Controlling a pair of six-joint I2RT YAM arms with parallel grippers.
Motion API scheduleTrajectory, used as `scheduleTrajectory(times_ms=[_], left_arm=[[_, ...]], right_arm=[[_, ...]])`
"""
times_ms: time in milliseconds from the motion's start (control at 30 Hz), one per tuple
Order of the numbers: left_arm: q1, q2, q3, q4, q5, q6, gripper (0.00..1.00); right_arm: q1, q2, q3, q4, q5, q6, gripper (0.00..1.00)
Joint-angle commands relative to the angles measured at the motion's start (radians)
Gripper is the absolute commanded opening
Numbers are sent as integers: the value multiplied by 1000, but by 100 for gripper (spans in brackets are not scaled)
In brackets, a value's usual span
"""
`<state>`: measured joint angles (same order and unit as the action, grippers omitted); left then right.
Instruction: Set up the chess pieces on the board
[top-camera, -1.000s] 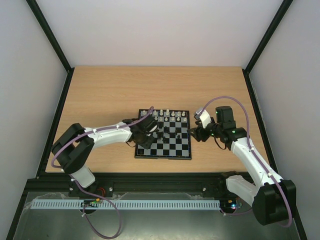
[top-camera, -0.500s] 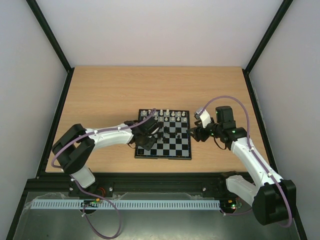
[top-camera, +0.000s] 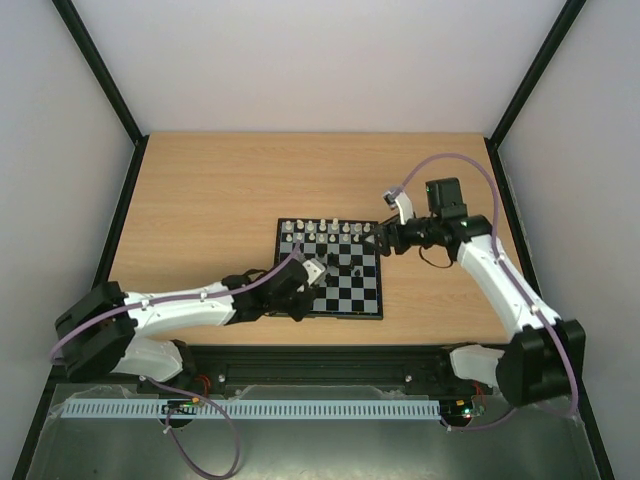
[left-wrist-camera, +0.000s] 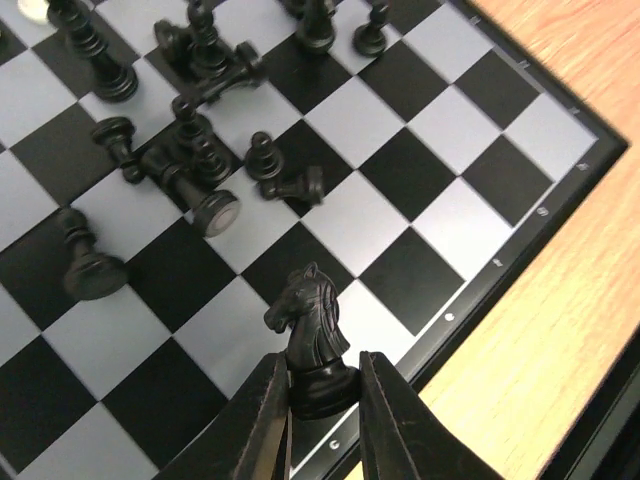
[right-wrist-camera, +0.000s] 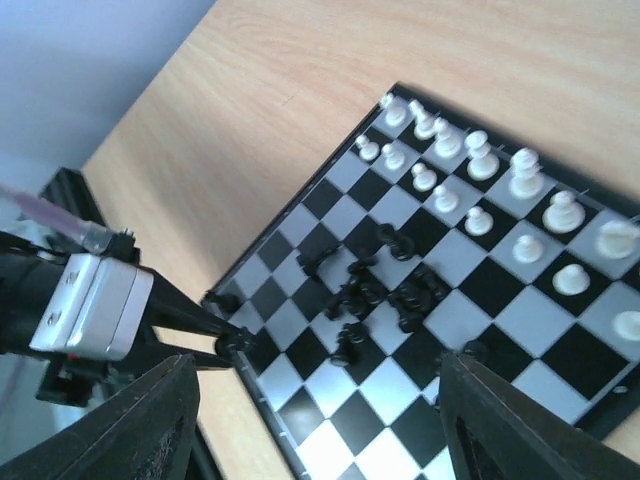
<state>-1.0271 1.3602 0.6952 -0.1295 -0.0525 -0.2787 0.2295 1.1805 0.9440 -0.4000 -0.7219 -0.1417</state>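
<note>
The left arm (top-camera: 185, 305) and right arm (top-camera: 500, 290) are basically white shells with chunky black joints, each trailing a loopy purple cable (top-camera: 450, 156). Fingers (left-wrist-camera: 262, 430) on the left hand (left-wrist-camera: 322, 370) are plain matte black.

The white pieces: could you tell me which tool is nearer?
Right. The right tool is beside the white pieces at the board's right edge; the left tool holds a black knight at its near edge.

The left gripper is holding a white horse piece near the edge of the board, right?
Not quite. The horse piece in the left gripper is black, not white; the left wrist view shows it clearly. The rest is right: it is held near the edge of the board.
</note>
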Motion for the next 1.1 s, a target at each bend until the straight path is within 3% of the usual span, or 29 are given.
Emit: scheduleTrajectory(times_ms=[0, 100, 300, 733, 1067], left_arm=[[-34, -63, -80, 232, -37, 17, 18], [-47, -97, -117, 307, -55, 29, 18], [-76, -164, -180, 430, -69, 59, 18], [-94, -165, -183, 443, -73, 78, 19], [-100, -156, -178, 439, -92, 75, 20]], right_arm=[[6, 156, 111, -217, -153, 60, 67], [7, 277, 159, -344, -241, 16, 67], [53, 388, 182, -415, -281, -37, 61], [222, 559, 256, -484, -363, -112, 43], [238, 557, 239, -471, -376, -114, 26]])
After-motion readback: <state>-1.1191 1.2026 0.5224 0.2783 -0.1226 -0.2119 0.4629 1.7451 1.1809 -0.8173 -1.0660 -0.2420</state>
